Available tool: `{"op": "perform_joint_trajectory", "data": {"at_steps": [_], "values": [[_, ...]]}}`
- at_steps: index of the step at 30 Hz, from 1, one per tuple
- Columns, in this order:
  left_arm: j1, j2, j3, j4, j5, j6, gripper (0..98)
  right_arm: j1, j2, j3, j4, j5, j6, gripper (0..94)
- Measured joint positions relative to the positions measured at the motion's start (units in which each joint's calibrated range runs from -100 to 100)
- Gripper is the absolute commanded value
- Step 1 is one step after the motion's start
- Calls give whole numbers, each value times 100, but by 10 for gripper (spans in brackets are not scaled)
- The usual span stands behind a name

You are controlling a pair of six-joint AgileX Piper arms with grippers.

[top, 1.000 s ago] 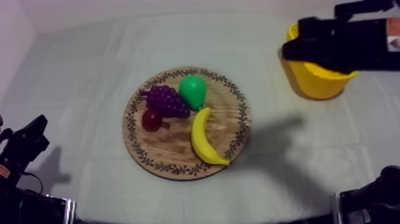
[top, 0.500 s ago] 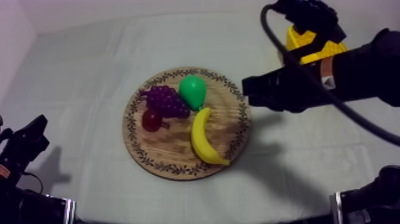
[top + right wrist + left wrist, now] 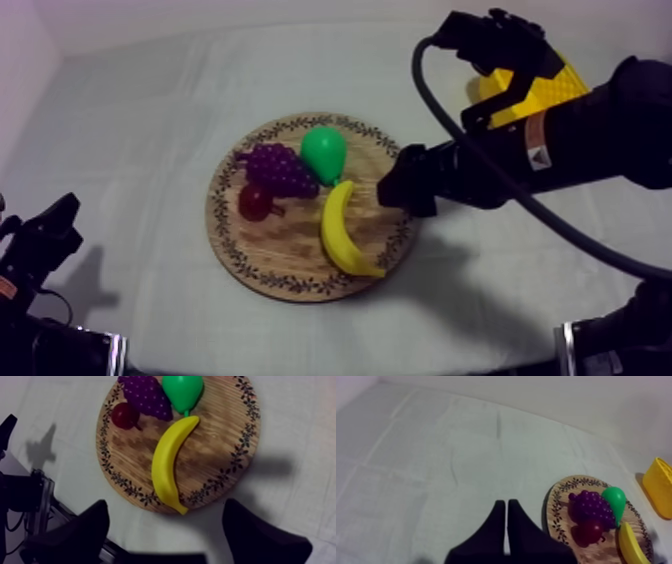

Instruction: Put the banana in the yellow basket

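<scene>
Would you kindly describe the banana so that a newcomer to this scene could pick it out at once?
On the table lies a round wooden board with a patterned rim. On its side toward the yellow basket, beside the pear, lies the banana: the only long, curved, yellow fruit among rounder green, purple and red neighbours.

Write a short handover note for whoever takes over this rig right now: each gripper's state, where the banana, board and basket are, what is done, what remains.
Left gripper: shut on nothing, parked to the left of the wooden board.
Right gripper: open, empty, above the board's right edge beside the banana.
Banana: lying on the board, not gripped.
Yellow basket: to the right of the board, farther back.
Done: nothing picked up yet.
Left: lower, grip the banana, lift it, carry it to the basket, release.
</scene>
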Motion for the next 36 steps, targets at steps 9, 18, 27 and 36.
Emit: {"op": "perform_joint_trajectory", "data": {"at_steps": [9, 18, 27, 36], "values": [[0, 0, 0, 0, 0, 0, 1, -57, 454, -217, -118, -90, 13, 657], [0, 0, 0, 0, 0, 0, 1, -25, 1430, -715, -497, -181, 323, 644], [0, 0, 0, 0, 0, 0, 1, -17, 2484, -1124, -640, -301, 488, 634], [0, 0, 0, 0, 0, 0, 1, -99, 3379, -1558, -660, -381, 524, 624]]}}
